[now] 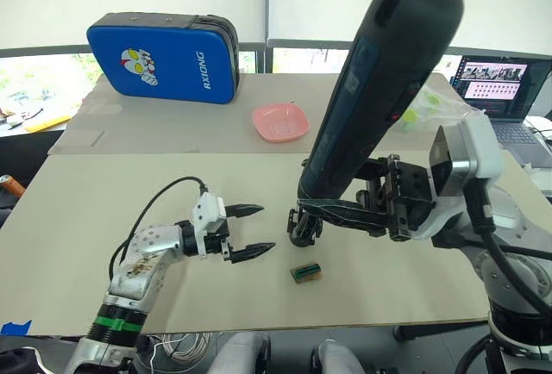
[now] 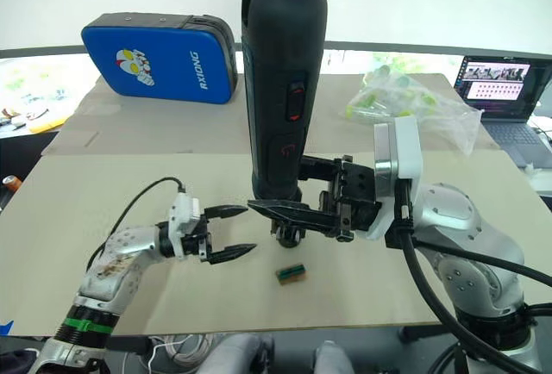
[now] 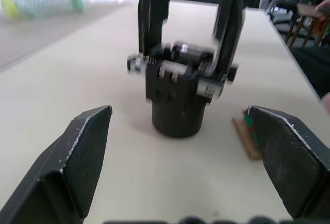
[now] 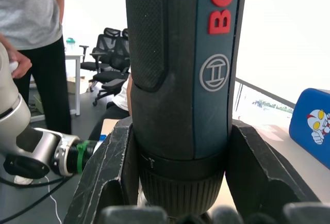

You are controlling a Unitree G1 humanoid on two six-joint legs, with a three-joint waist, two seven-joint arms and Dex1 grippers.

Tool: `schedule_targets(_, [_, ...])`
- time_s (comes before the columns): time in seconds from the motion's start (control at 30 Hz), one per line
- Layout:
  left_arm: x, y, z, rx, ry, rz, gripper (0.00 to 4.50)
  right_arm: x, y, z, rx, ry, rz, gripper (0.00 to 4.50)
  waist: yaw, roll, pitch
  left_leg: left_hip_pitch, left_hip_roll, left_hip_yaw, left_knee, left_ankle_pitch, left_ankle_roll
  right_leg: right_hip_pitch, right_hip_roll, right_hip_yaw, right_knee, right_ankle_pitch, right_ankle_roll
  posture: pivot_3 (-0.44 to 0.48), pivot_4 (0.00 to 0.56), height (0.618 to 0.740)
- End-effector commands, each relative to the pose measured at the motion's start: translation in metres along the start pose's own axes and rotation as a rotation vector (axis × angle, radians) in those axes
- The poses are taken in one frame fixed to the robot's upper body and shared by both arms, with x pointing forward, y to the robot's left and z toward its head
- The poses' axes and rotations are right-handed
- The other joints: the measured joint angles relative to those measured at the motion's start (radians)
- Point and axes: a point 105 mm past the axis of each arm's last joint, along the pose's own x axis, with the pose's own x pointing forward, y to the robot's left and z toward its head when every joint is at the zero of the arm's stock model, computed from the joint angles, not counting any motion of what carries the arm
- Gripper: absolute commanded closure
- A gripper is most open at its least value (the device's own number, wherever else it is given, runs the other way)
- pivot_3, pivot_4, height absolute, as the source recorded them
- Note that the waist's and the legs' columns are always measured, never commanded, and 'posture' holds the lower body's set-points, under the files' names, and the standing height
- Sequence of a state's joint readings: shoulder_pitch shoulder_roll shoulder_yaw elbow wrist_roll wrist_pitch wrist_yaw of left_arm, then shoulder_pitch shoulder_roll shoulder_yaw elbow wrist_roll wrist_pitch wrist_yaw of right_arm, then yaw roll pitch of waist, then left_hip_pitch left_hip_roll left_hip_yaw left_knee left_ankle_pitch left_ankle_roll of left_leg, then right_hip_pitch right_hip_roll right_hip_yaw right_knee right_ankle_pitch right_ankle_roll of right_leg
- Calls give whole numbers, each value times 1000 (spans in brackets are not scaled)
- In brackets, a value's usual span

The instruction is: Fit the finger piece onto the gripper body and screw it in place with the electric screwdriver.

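A: Step? Screwing. Right gripper (image 2: 289, 213) fingers clamp the electric screwdriver (image 2: 282, 81) upright over the gripper body (image 1: 304, 224), mid-tabletop (image 1: 129, 184).
B: Left gripper (image 1: 250, 232) just beside, fingers wide, empty. Next, probably: seat bit squarely, steady the body.

One electric screwdriver (image 2: 283, 81), one gripper body (image 3: 178, 92), one green-and-brown block (image 2: 291, 273), one pink bowl (image 1: 280, 121).
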State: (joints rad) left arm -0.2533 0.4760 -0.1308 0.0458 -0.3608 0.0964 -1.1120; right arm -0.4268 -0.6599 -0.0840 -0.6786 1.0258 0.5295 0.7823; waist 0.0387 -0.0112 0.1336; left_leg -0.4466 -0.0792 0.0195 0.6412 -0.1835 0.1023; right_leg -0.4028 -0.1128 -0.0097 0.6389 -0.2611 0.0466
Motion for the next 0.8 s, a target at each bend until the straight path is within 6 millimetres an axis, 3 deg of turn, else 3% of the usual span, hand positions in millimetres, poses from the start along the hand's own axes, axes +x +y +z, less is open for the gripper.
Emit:
schedule_targets(0.03, [11,-2,-4,44,8,-32,26,0,7,16,-54,-30,29,2597,0,0,0,0,0,0,0,0,0,0,0,0,0,0,0,0,150,740])
schedule_targets(0.6, [71,-10,-18,36,39,-26,26,-3,8,14,-45,-9,12,2597,3,-2,1,-3,0,0,0,0,0,-1,-1,0,0,0,0,0,150,740])
schedule_targets(0.8, [73,-12,-23,42,66,-19,26,-2,8,13,-51,-10,5,2597,3,-2,1,-3,0,0,1,0,0,-1,-1,0,0,1,1,0,150,740])
